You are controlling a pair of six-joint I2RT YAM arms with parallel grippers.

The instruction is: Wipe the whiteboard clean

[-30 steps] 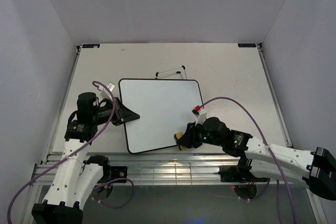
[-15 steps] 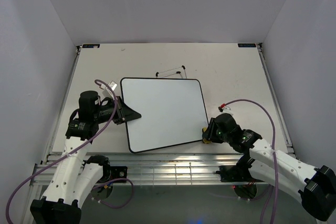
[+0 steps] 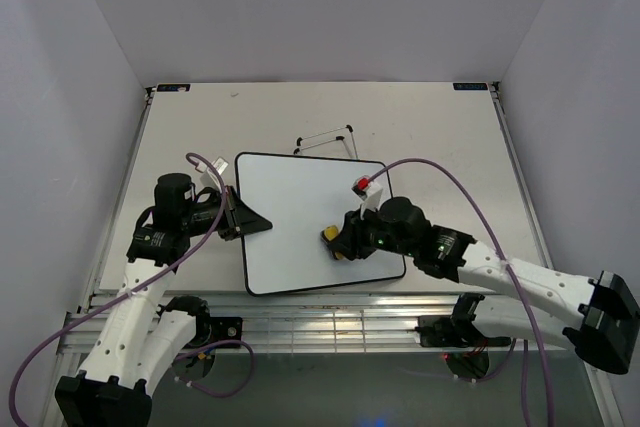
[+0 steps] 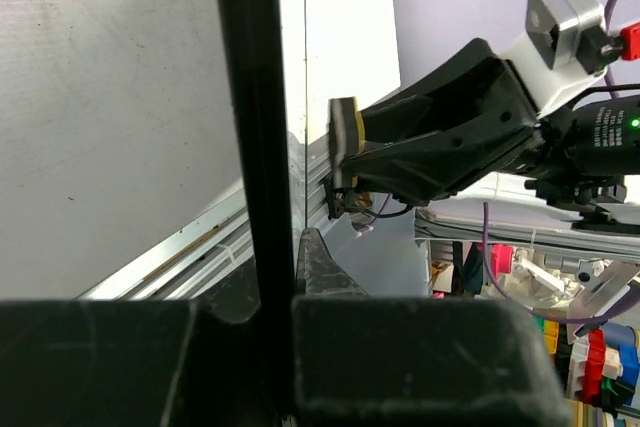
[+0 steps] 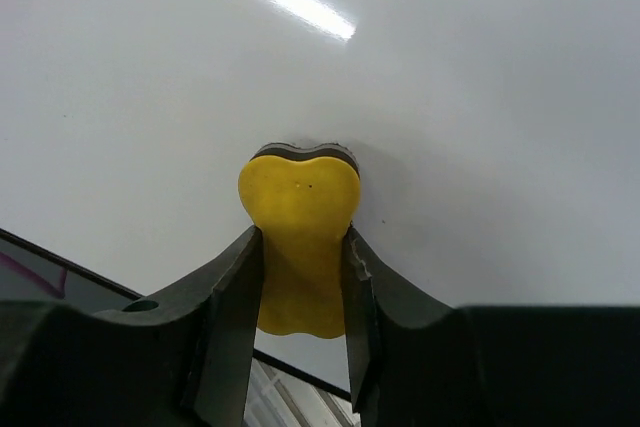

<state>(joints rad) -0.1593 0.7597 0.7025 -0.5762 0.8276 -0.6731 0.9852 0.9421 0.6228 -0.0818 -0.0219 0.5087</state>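
The whiteboard (image 3: 300, 212) is held up at a tilt over the middle of the table, white with a thin black frame; no scribbles show on it. My left gripper (image 3: 252, 220) is shut on the board's left edge; the black frame (image 4: 250, 147) runs between its jaws. My right gripper (image 3: 338, 241) is shut on the yellow bone-shaped eraser (image 5: 300, 247) and holds it just in front of the board's lower middle. The eraser (image 3: 331, 239) shows as a small yellow spot in the top view. In the left wrist view the eraser (image 4: 345, 132) is clear of the board.
The thin black wire stand (image 3: 325, 139) lies just behind the board. The table's front rail (image 3: 300, 319) runs close below the board. A purple cable (image 3: 440, 172) arcs over the right side of the table.
My right gripper swung from the board's near right corner leftward to just in front of the board's lower middle with the eraser. The board shifted slightly to the right. My left gripper kept its grip.
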